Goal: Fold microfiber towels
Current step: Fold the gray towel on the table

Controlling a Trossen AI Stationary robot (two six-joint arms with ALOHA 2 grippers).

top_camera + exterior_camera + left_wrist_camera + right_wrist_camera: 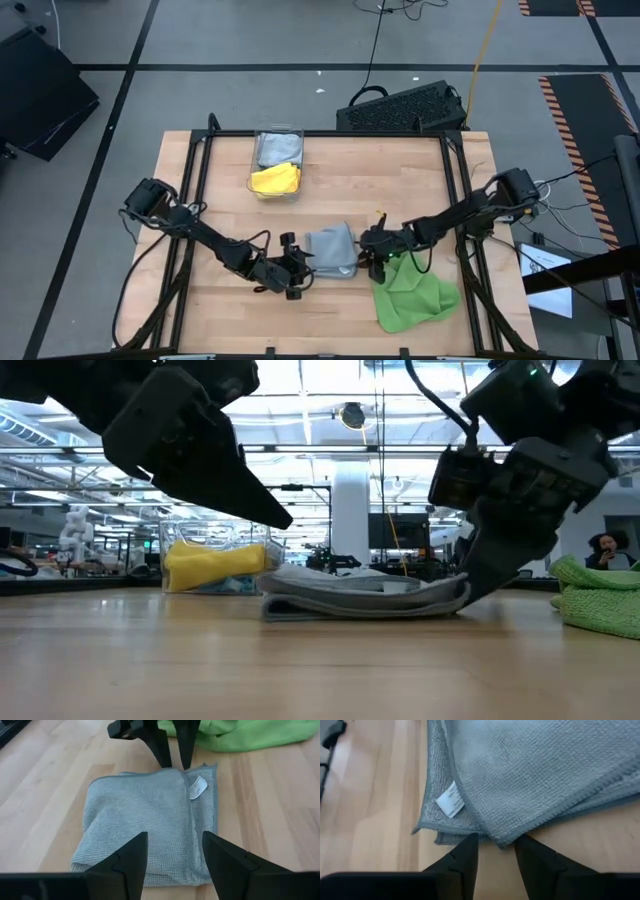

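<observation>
A grey towel (pixel 333 252) lies folded in several layers on the wooden table near its middle, with a white tag (pixel 198 787) on one edge. My left gripper (pixel 172 852) is open and hovers over the towel's left edge, raised above it in the low view (pixel 285 520). My right gripper (pixel 496 845) stands at the towel's right edge (pixel 462 592) with its fingers a little apart and its tips down at the table. A crumpled bright green towel (pixel 412 292) lies on the table at the front right. My right gripper comes slanting down from the table's right. Its fingertips (pixel 167 762) stand on either side of the folded corner (pixel 501 840) of the grey towel, which lies flat on the table. I cannot tell whether they touch the cloth.
A clear plastic bin (pixel 280 131) at the table's far middle holds a yellow towel (pixel 275 180) and another grey towel (pixel 278 150). A black case (pixel 400 108) sits beyond the far edge. Bare wood shows at the front left and far right.
</observation>
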